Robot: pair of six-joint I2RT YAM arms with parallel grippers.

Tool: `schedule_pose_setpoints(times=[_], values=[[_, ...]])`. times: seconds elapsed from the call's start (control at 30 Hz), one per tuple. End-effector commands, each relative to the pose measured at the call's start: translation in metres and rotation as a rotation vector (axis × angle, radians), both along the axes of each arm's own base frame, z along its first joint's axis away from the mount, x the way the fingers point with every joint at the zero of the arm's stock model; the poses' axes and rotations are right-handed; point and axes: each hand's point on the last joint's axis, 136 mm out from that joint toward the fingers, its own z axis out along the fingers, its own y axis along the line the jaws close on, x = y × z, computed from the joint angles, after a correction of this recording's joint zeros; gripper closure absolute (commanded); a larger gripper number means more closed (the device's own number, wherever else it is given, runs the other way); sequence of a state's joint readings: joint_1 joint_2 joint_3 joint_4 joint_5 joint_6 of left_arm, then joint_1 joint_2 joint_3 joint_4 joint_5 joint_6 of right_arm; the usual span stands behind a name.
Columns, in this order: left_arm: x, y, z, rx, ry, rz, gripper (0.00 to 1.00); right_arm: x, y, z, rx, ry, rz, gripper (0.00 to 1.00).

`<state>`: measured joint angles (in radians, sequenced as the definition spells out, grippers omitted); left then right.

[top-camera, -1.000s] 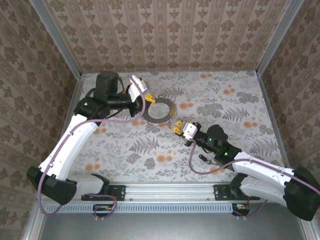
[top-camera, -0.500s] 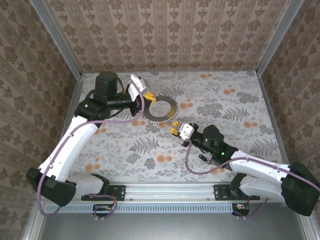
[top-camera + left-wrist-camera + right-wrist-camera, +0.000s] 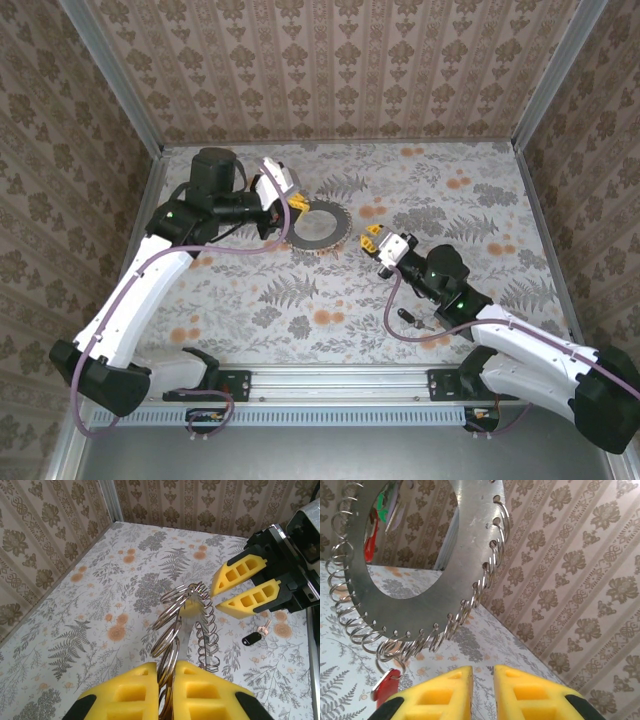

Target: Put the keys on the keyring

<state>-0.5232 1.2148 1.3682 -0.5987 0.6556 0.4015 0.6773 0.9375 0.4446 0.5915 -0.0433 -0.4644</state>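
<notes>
- My left hand (image 3: 166, 672) is clenched on the keyring (image 3: 187, 625). Its yellow fingers pinch the ring's near edge and hold it raised over the worktop (image 3: 100, 605).
- Seen from above, the ring sits over the middle part of the worktop, just off my left fingertips.
- The ring is a flat grey disc with a wide hole and small wire loops all round its rim.
- My right hand (image 3: 483, 675) is released. Its two yellow fingers stand slightly apart with nothing between them, close below the ring's looped rim.
- A red key (image 3: 384, 691) hangs from the loops at the ring's lower rim.
- A black key (image 3: 251, 638) lies flat on the worktop beside my right arm, well apart from the ring.
- A small coppery key (image 3: 263, 628) lies just beside the black one.
</notes>
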Motion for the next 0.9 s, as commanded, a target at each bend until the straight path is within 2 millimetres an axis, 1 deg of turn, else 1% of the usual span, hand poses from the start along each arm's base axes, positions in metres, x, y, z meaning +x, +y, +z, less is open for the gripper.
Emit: schedule_pose_setpoints(times=[0.0, 0.17, 0.27, 0.37, 0.53, 0.63, 0.77, 0.87], values=[[-0.012, 0.002, 0.026, -0.033, -0.082, -0.029, 1.00, -0.006, 0.007, 0.008, 0.013, 0.011, 0.059, 0.80], [-0.013, 0.002, 0.026, -0.035, -0.079, -0.033, 1.00, -0.006, 0.012, 0.010, 0.007, 0.009, 0.082, 0.80], [-0.014, 0.002, 0.026, -0.037, -0.077, -0.037, 1.00, -0.006, 0.019, 0.012, 0.003, 0.008, 0.107, 0.80], [-0.014, 0.001, 0.027, -0.041, -0.076, -0.038, 1.00, -0.004, 0.026, 0.010, -0.004, 0.012, 0.126, 0.80], [-0.014, 0.000, 0.029, -0.047, -0.077, -0.038, 1.00, -0.002, 0.032, 0.001, -0.020, 0.028, 0.134, 0.81], [-0.013, 0.000, 0.030, -0.048, -0.077, -0.034, 1.00, 0.000, 0.031, -0.006, -0.031, 0.037, 0.115, 0.81], [-0.013, 0.000, 0.030, -0.048, -0.080, -0.032, 1.00, -0.004, 0.030, -0.018, -0.057, 0.070, 0.120, 0.81], [-0.012, 0.000, 0.030, -0.049, -0.081, -0.029, 1.00, -0.010, 0.034, -0.019, -0.053, 0.075, 0.146, 0.82]])
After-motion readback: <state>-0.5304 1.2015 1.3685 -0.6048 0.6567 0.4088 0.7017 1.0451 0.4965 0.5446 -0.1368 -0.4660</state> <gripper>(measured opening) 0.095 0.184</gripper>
